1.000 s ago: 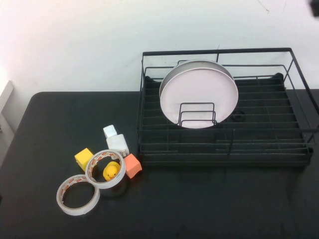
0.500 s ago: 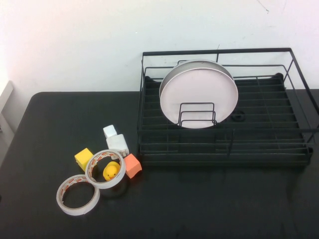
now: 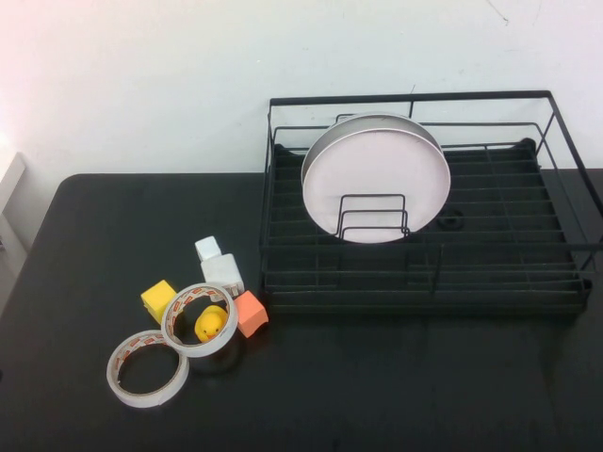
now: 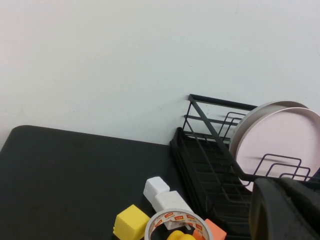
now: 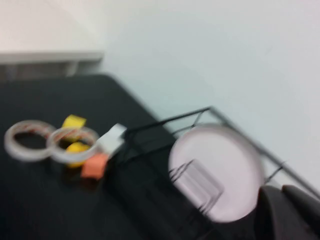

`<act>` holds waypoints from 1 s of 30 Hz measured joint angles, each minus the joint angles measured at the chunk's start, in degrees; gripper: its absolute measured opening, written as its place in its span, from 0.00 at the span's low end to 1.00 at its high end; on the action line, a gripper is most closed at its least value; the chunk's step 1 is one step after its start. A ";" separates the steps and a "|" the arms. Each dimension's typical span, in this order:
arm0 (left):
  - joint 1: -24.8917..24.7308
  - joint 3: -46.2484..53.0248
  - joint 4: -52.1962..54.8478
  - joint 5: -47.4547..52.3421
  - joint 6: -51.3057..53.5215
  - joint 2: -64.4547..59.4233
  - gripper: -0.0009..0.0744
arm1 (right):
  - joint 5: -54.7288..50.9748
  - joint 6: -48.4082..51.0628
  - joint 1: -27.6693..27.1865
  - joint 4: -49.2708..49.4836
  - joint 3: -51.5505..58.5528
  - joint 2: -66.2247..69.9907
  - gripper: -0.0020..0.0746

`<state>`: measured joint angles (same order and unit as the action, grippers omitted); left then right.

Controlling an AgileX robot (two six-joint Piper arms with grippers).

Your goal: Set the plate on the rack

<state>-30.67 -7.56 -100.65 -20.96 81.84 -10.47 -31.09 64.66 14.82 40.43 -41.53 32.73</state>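
Observation:
The pale pink plate (image 3: pixel 377 179) stands upright in the black wire rack (image 3: pixel 490 282), behind the small wire loops, with a grey-white plate (image 3: pixel 377 119) just behind it. Neither gripper shows in the high view. My left gripper (image 4: pixel 280 189) is shut and empty, held above the table to the left of the rack (image 4: pixel 205 160), with the pink plate (image 4: pixel 280 145) ahead of it. My right gripper (image 5: pixel 282 194) is shut and empty, held away from the pink plate (image 5: pixel 220 165), which shows blurred in its view.
On the table left of the rack lie two tape rolls (image 3: pixel 146 367) (image 3: pixel 200 318), a yellow duck (image 3: pixel 211 325), a yellow cube (image 3: pixel 158 299), an orange cube (image 3: pixel 251 313) and white blocks (image 3: pixel 219 268). A white wall stands behind the rack.
A dark piece of the right arm at the top right corner of the high view has gone out of view. The plates and the rack have not moved.

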 joint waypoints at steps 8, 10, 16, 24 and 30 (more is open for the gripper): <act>0.00 0.00 0.00 0.00 0.00 0.00 0.01 | 2.47 -0.62 0.00 -4.87 7.93 -0.61 0.02; 0.00 0.00 0.00 0.00 0.00 0.00 0.01 | 8.84 -0.62 0.00 -5.27 10.86 -1.36 0.02; 0.00 0.00 0.00 0.00 0.13 0.00 0.01 | 24.82 -0.13 0.00 -5.27 19.70 -6.92 0.02; 0.00 0.00 0.00 0.00 0.26 0.00 0.01 | 31.09 -8.13 -0.28 -8.33 31.01 -15.32 0.02; 0.00 0.00 0.00 0.00 0.26 0.00 0.01 | 21.67 -53.28 -5.82 -43.19 33.99 -24.64 0.02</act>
<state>-30.67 -7.56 -100.65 -20.96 82.10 -10.47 -9.42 11.39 9.00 -2.76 -7.53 8.09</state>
